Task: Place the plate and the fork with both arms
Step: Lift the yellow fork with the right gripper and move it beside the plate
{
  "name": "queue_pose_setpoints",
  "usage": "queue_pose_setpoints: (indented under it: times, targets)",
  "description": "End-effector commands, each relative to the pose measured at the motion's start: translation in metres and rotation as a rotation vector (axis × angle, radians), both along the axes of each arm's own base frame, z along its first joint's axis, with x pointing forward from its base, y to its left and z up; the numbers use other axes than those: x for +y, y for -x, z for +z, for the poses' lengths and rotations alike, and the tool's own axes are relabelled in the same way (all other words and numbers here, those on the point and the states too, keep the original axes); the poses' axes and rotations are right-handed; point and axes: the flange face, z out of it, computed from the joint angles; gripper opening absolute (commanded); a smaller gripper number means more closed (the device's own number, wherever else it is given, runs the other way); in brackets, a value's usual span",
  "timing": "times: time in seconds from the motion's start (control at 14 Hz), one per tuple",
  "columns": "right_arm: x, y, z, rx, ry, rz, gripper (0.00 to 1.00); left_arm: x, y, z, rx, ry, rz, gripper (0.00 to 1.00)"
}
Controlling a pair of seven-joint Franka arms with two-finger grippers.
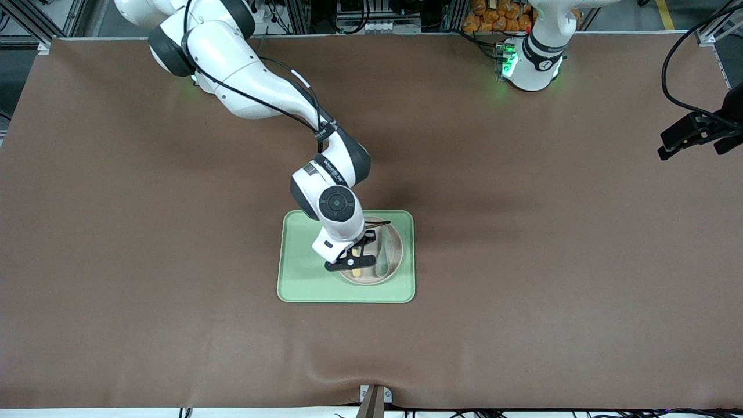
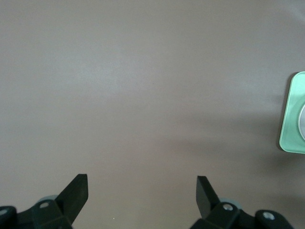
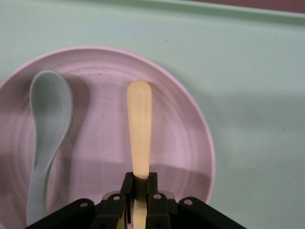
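The pale beige-pink plate (image 1: 397, 246) sits on the light-green tray (image 1: 302, 278), toward the left arm's end of it. My right gripper (image 1: 355, 262) is low over the plate and shut on the pale-yellow fork (image 1: 356, 270). In the right wrist view the fingers (image 3: 139, 179) clamp the fork (image 3: 139, 124) across its shaft. Its rounded handle end reaches out over the plate (image 3: 181, 143), and its tines are hidden. I cannot tell whether the fork touches the plate. My left gripper (image 2: 142, 183) is open and empty, high over bare table beside the tray (image 2: 293, 114).
A grey-green spoon (image 1: 383, 255) lies in the plate beside the fork and also shows in the right wrist view (image 3: 50, 105). Brown table (image 1: 522, 261) surrounds the tray. A black piece with a cable (image 1: 696, 133) juts in at the left arm's end.
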Motion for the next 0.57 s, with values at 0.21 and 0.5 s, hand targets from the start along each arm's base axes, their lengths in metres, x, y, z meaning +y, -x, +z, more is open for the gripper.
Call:
queue_pose_setpoints:
  times: [0.21,0.5]
  targets:
    - [-0.068,-0.049,0.041,0.023,-0.067,-0.087,0.05,0.0,0.007,0.007,-0.002,-0.008,-0.013,1.0]
    - [-0.124,-0.064,0.043,0.089,-0.136,-0.115,0.05,0.001,0.007,0.006,-0.001,-0.008,-0.012,1.0]
